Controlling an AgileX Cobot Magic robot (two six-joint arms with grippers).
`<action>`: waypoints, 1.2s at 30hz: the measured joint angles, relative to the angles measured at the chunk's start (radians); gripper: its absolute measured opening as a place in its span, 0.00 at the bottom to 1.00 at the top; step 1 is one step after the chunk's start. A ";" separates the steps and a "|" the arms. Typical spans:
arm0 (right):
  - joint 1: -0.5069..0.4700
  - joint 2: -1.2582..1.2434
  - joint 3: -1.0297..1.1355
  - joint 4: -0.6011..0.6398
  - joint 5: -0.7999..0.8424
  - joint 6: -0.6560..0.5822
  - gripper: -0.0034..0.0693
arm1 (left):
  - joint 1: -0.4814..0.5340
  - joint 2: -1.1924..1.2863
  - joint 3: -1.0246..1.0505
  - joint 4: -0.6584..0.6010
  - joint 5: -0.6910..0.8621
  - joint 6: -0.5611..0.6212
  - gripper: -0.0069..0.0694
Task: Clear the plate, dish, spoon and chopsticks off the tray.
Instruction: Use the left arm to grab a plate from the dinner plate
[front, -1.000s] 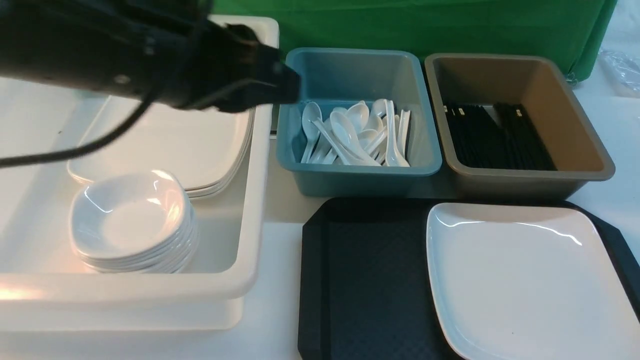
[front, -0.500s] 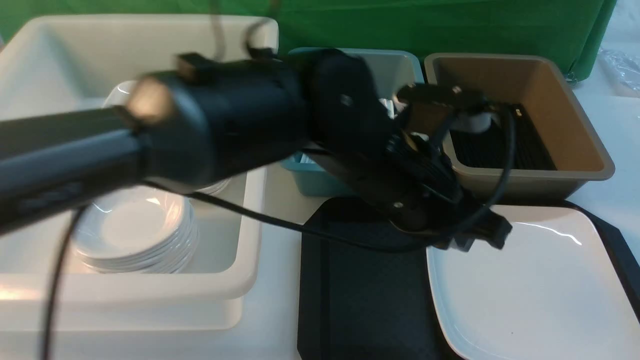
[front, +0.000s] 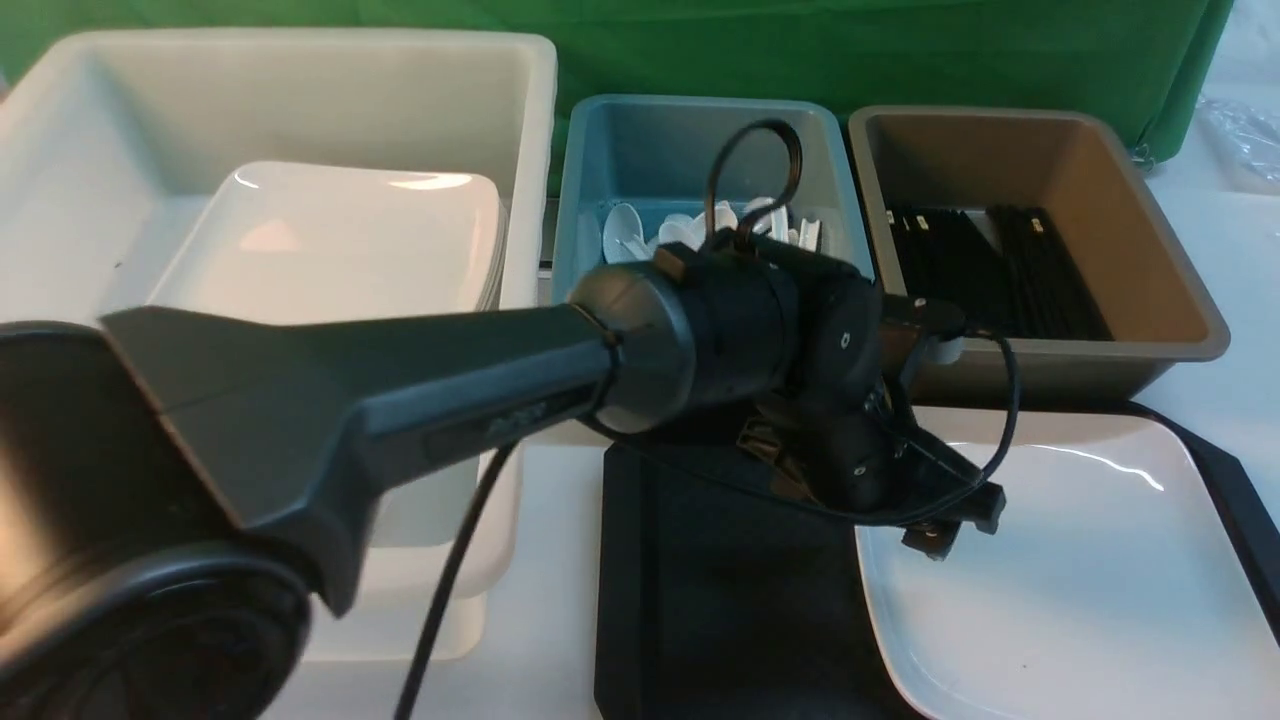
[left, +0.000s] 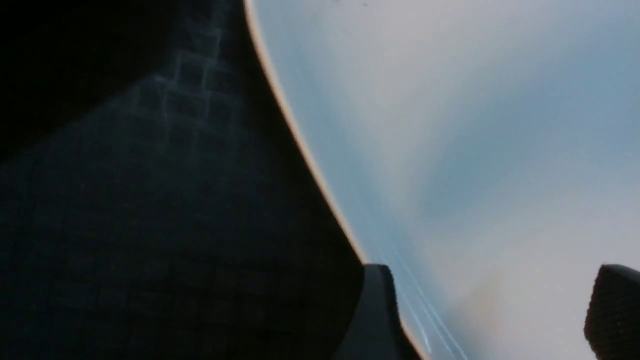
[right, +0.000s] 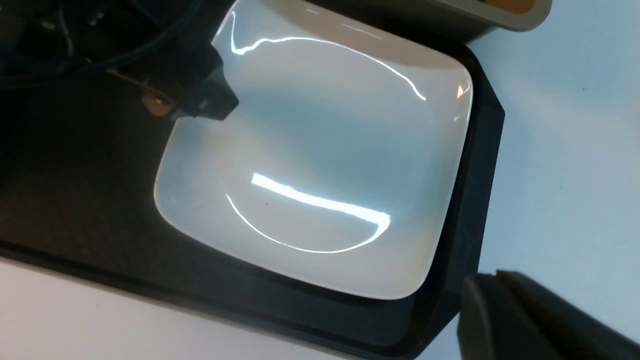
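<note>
Jaws: left gripper (front: 955, 520) spread, empty, above plate's (front: 1060, 580) left rim, right of frame centre, likely to pinch it off tray (front: 720, 570) | right gripper (right: 520, 315) closed.

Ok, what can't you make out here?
Front view: the left arm hides the white bin's near half; the frame edge cuts off the plate.
Left wrist view: blur hides whether the left gripper touches the plate.
Right wrist view: right gripper mostly out of frame.
</note>
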 joint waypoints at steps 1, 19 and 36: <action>0.000 0.000 0.000 0.000 0.000 0.000 0.08 | 0.005 0.013 -0.001 0.006 -0.005 -0.011 0.81; 0.000 0.000 0.000 0.003 -0.042 -0.004 0.08 | 0.016 0.080 -0.008 -0.089 -0.091 -0.030 0.22; 0.000 0.000 0.000 0.003 -0.049 -0.006 0.08 | 0.065 0.003 -0.011 0.027 0.238 -0.100 0.15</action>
